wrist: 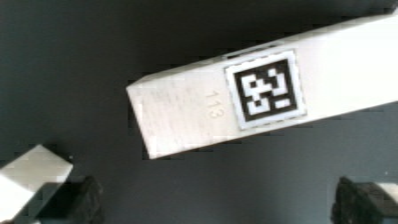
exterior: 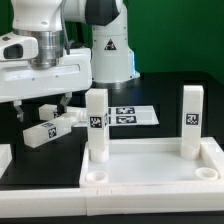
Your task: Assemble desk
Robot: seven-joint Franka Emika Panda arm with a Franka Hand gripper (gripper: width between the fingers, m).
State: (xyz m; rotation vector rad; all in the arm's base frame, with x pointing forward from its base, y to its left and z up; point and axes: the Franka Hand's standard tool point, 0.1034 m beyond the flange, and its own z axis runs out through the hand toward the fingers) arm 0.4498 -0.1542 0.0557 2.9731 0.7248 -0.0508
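Desk panel: lies flat, raised rim up, along the near edge of the worktop in the exterior view. Two square legs stand upright at its far corners, each with a black-and-white tag facing the camera: the left leg at the corner on the exterior view's left, the right leg at the corner on that view's right. A round socket shows in the rim just in front of each.

Loose leg: lies on its side on the worktop, just beyond the panel's far corner on the exterior view's left, tag up, apart from the panel.

Gripper: hangs directly above the loose leg with its jaws spread wide and nothing in them. In the wrist view the dark fingers stand at opposite sides of the picture, and the leg lies clear of both.

Marker board: flat on the worktop behind the panel, seen between the two upright legs, before the base of the robot arm.

White part: cut by the frame at the exterior view's left; kind cannot be told.
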